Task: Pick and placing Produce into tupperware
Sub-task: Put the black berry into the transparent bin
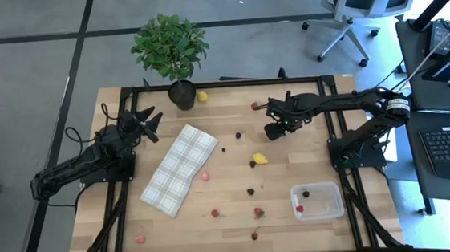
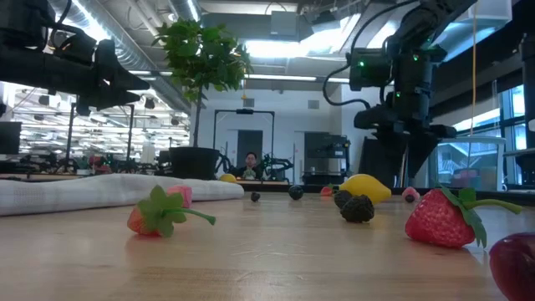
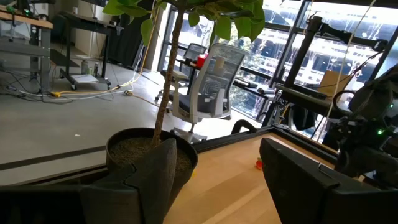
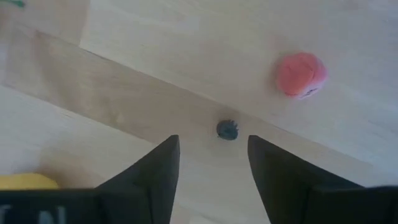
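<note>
A dark red fruit piece (image 2: pixel 514 266) sits closest in the low view, at the picture's right edge, with a red strawberry (image 2: pixel 443 219) just behind it and a second strawberry (image 2: pixel 157 216) with green leaves farther left on the wooden surface (image 2: pixel 276 259). Beyond them lie a dark berry (image 2: pixel 358 208) and a yellow lemon (image 2: pixel 365 187).

From above, the produce is scattered over the middle and near side of the surface. The clear tupperware (image 1: pixel 317 201) stands near the right front corner with 2 small pieces inside, 1 red (image 1: pixel 299 209) and 1 dark (image 1: pixel 305 194).

The right claw (image 1: pixel 272 130) hangs over the surface's far right part, its fingers apart and holding nothing; its wrist view shows a tiny dark berry (image 4: pixel 227 129) on the wood between the fingertips and a pink piece (image 4: pixel 300 74) nearby.

The left claw (image 1: pixel 150 120) waits at the far left edge beside the potted plant (image 1: pixel 171 50), fingers apart and empty. A plaid cloth (image 1: pixel 179 169) lies left of centre.
</note>
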Robot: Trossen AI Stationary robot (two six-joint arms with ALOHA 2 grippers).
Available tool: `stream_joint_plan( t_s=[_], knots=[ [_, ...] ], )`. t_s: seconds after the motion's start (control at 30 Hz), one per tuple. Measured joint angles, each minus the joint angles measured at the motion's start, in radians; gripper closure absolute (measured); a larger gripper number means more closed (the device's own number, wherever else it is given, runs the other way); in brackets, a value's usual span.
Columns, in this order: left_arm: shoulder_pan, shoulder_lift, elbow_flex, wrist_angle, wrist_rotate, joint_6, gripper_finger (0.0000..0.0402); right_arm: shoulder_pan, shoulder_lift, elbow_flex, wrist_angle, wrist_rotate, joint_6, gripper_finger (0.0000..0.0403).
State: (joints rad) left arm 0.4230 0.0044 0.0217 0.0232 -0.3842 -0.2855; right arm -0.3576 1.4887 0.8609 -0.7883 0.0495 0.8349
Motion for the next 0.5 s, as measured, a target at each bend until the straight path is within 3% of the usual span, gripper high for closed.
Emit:
stream_joint_plan(
  t_s=[0.5],
  knots=[
    [0.0,0.0,0.0,0.0,0.0,0.0,0.0176,-0.002,0.001,-0.134,0.177,0.039,-0.005,0.0222]
  ],
)
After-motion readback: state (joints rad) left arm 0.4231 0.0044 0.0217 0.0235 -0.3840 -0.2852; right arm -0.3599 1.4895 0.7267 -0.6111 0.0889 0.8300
